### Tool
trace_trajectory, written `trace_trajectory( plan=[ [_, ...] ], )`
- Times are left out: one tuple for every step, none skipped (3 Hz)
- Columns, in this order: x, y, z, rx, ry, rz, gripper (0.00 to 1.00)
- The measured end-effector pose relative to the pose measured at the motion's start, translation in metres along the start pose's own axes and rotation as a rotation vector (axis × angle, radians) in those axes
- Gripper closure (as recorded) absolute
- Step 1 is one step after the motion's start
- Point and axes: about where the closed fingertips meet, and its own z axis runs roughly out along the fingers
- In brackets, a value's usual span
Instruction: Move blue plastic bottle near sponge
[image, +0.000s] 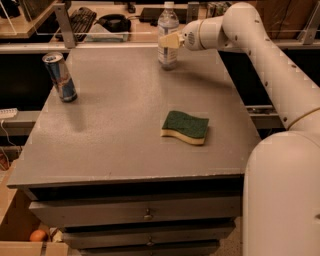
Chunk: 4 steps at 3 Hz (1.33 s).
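Note:
The blue plastic bottle (167, 47), clear with a white cap, stands upright at the far edge of the grey table (115, 130). My gripper (170, 41) reaches in from the right and is at the bottle's middle, overlapping its right side. The sponge (185, 126), dark green on top with a yellow base, lies flat on the table's right half, well in front of the bottle and apart from the gripper.
A blue-silver drink can (60, 77) stands upright near the table's left edge. My white arm (270, 65) spans the right side. Behind the table is a shelf with a keyboard (82, 19) and clutter. Drawers (145, 215) sit below the tabletop.

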Motion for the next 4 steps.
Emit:
trace_trajectory(
  plan=[
    [-0.015, 0.023, -0.014, -0.03, -0.036, -0.014, 0.88],
    [-0.027, 0.046, -0.047, -0.053, -0.051, -0.069, 1.0],
    [-0.017, 0.062, -0.103, -0.049, -0.008, -0.079, 1.0],
    [-0.017, 0.062, -0.103, -0.05, -0.008, -0.079, 1.0]
  ],
)
